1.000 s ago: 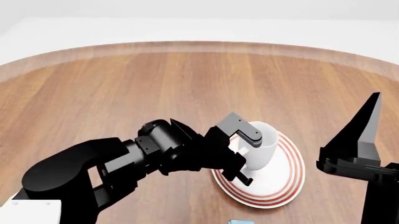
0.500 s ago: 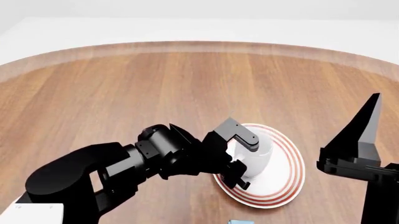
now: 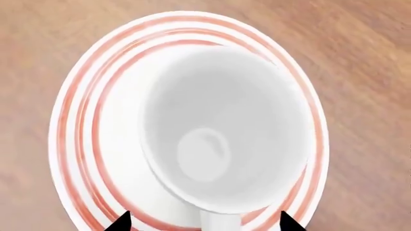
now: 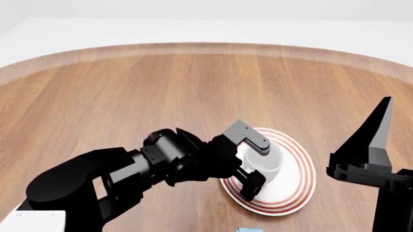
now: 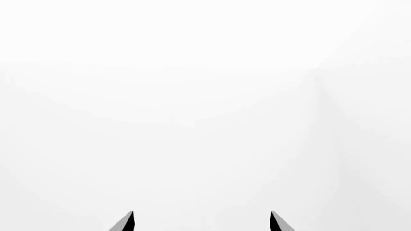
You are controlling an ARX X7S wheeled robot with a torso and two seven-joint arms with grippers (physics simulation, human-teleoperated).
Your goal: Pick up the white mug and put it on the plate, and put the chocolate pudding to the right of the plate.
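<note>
The wooden table (image 4: 193,87) carries the plate (image 4: 300,186), and the white mug (image 4: 268,162) has come down from its raised position a second ago — it now sits on the plate. The left gripper (image 4: 252,157) has spread wide around the handle — mug step looks done. The right gripper (image 5: 201,222) is parted, idle.

left gripper (image 4: 254,162) hides much of the white mug (image 4: 270,162); a blue sliver (image 4: 248,229), perhaps the chocolate pudding, is cut off.

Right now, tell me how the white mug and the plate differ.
The white mug is plain, deep and upright with a handle; the plate is flat, wider and carries red rings round its rim. The mug stands on the plate. Both are round and glossy white.
</note>
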